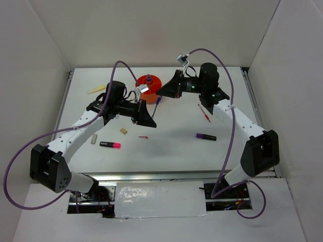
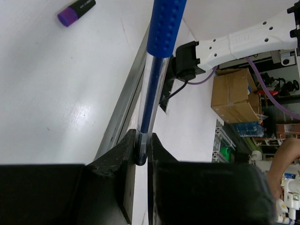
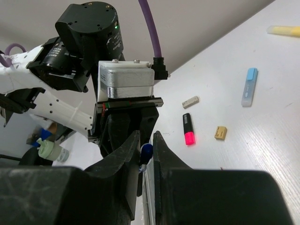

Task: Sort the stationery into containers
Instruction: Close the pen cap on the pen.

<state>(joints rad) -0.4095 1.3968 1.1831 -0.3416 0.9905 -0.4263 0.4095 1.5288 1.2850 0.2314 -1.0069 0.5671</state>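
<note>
Left arm: reaches rightward and forward over the white desk [image 1: 171,151]. Left claw [image 1: 147,120] is clamped on the clear barrel of a thin blue pen [image 1: 158,103].
Pen: held off the desk between both claws, just in front of the round orange plastic pot [image 1: 155,79].
Right arm: bent leftward. Right claw [image 1: 162,94] has a finger on either side of the pen's blue end; they grip it.

A thin blue pen [image 2: 161,28], clear-barrelled, is off the worktop [image 1: 171,151], pinched at one end by the left tool [image 2: 142,143] and at the other by the right tool [image 3: 146,140]. The round orange plastic pot [image 1: 157,80] holds a blue-capped bottle [image 1: 149,78]. Lying flat: purple-black marker [image 1: 206,136], thin red pen [image 1: 204,113], pink-black highlighter [image 1: 110,144], two tan erasers [image 1: 123,131], yellow stick [image 1: 97,89], blue strip [image 3: 249,87].
</note>
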